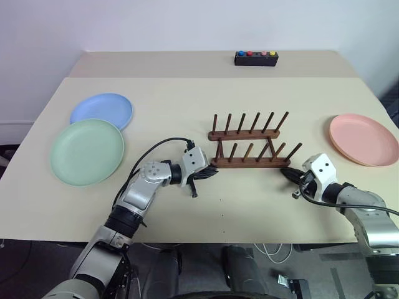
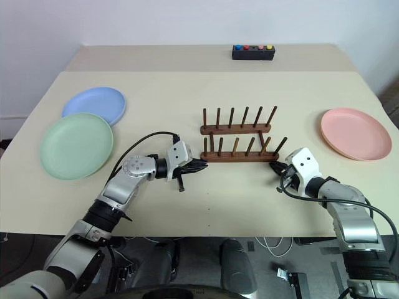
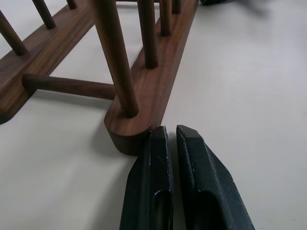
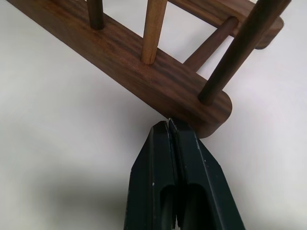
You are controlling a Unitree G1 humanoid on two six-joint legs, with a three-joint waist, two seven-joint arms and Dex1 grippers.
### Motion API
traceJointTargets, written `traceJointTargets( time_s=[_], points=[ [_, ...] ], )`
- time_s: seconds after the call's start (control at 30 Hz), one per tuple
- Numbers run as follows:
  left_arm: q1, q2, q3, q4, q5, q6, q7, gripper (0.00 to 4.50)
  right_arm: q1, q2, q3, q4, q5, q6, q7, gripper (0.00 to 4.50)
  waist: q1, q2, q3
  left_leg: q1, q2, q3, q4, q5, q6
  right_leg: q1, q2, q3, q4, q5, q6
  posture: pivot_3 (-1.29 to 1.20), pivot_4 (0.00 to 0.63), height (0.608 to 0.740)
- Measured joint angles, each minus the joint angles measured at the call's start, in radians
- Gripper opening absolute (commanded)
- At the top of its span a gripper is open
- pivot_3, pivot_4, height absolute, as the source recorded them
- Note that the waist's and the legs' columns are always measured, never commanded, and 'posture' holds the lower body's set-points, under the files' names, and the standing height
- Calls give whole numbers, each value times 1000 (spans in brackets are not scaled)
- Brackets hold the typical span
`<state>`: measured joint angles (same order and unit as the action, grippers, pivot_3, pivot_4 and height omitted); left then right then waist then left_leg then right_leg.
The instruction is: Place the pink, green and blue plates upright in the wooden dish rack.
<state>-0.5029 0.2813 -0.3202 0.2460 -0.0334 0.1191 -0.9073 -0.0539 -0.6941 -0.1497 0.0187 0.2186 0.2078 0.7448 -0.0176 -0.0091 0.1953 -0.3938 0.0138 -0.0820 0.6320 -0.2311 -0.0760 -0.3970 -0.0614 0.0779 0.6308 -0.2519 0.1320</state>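
Observation:
The wooden dish rack (image 1: 249, 163) stands empty at the middle of the table, pegs upright. My left gripper (image 3: 171, 132) is shut, holding nothing, with its tips against the left end of the rack's near rail. At the rail's right end my right gripper (image 4: 169, 123) is shut too, tips touching the wood and gripping nothing. The green plate (image 1: 87, 151) lies flat at the table's left, and the blue plate (image 1: 101, 109) lies just behind it, partly under its rim. The pink plate (image 1: 363, 139) lies flat at the far right.
A small black box with coloured buttons (image 1: 256, 58) sits at the table's far edge behind the rack. The table (image 1: 249, 212) is beige, with its front edge close below both arms. A black cable loops over my left forearm.

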Motion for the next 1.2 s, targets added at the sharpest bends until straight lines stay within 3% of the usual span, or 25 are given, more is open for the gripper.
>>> traceJointTargets(
  time_s=[0.57, 0.8, 0.87, 0.93, 1.13, 1.2],
  points=[
    [-17, -2, 3, 55, 0, -58, 43, 288, -22, 9, 5, 27, -9, -18, -4, 0, 0, 0, 0, 0, 0, 0, 0, 0, 0, 0, 0, 0, 0, 0, 0, 0, 150, 730],
    [13, 22, 14, 2, -28, -33, -14, 288, 23, -16, -28, -2, 15, -6, 26, 0, 1, 0, 0, 0, 0, 0, -1, 0, 0, 0, 0, 0, 0, 0, 1, 0, 150, 730],
    [42, 25, 20, -45, -60, -5, -40, 257, 45, -47, -65, -9, 27, 12, 33, 525, 3, 0, 0, 0, 0, 0, -1, 0, 0, 0, -1, 0, 0, 0, 0, 0, 150, 730],
    [72, 43, 23, -116, -107, 33, -74, 257, 56, -85, -127, -5, 37, 30, 32, 1334, 2, 0, 0, 0, 0, 0, -1, 0, 0, 0, -1, 0, 0, -2, -2, 0, 150, 730],
    [118, 110, 43, -262, -199, 113, -142, 257, 42, -193, -259, 13, 33, 60, 15, 4346, -3, 0, 0, 1, 0, 0, -1, 0, 0, 0, 0, 0, 0, -2, -3, 0, 150, 730],
    [122, 121, 41, -294, -218, 130, -163, 257, 9, -194, -252, 55, 8, 63, -7, 4431, -3, 0, 0, 1, 0, 1, -1, 0, 0, 0, 0, 0, 0, -2, -3, 0, 150, 730]
  ],
)
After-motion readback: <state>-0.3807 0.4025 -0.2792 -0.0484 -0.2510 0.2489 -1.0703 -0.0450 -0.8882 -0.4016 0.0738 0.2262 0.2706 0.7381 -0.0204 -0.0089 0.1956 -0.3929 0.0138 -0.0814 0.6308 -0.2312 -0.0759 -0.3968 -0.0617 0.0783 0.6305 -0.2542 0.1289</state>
